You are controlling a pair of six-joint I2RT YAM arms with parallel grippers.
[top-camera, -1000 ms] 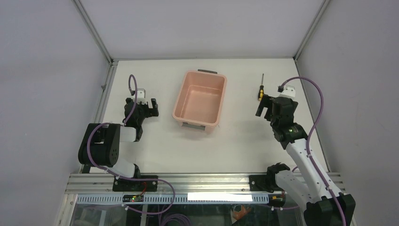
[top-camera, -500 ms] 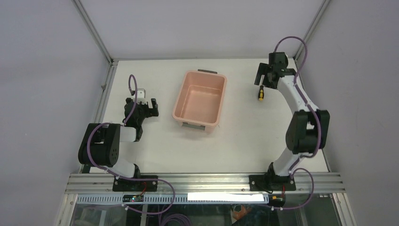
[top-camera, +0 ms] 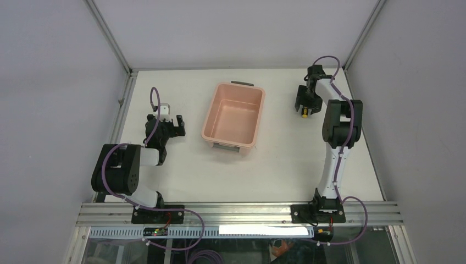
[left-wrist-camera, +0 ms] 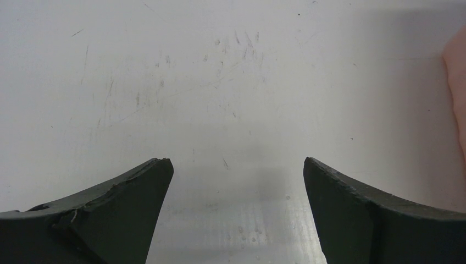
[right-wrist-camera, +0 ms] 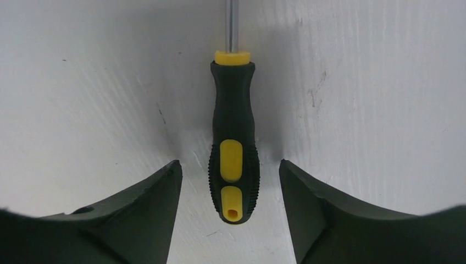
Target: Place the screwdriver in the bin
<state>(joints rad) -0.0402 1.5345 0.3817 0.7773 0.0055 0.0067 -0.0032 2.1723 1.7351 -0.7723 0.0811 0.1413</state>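
The screwdriver [right-wrist-camera: 233,148], black-and-yellow handle with a thin shaft, lies on the white table at the back right. In the top view only its handle end [top-camera: 304,115] shows below my right gripper [top-camera: 304,107]. In the right wrist view the handle's butt lies between my open right gripper [right-wrist-camera: 231,168] fingers, touching neither. The salmon-pink bin [top-camera: 218,108] stands empty at the table's middle back. My left gripper [top-camera: 171,125] is open and empty, left of the bin; the left wrist view shows its gripper [left-wrist-camera: 236,165] over bare table with the bin's edge [left-wrist-camera: 457,82] at the right.
The enclosure's grey walls and metal frame posts [top-camera: 360,34] rise close behind the right gripper. The table's right edge [top-camera: 362,126] runs just beyond the right arm.
My right arm has swung from the table's right middle out to the back, then come down over the screwdriver's handle. The left arm, bin and screwdriver have not moved.
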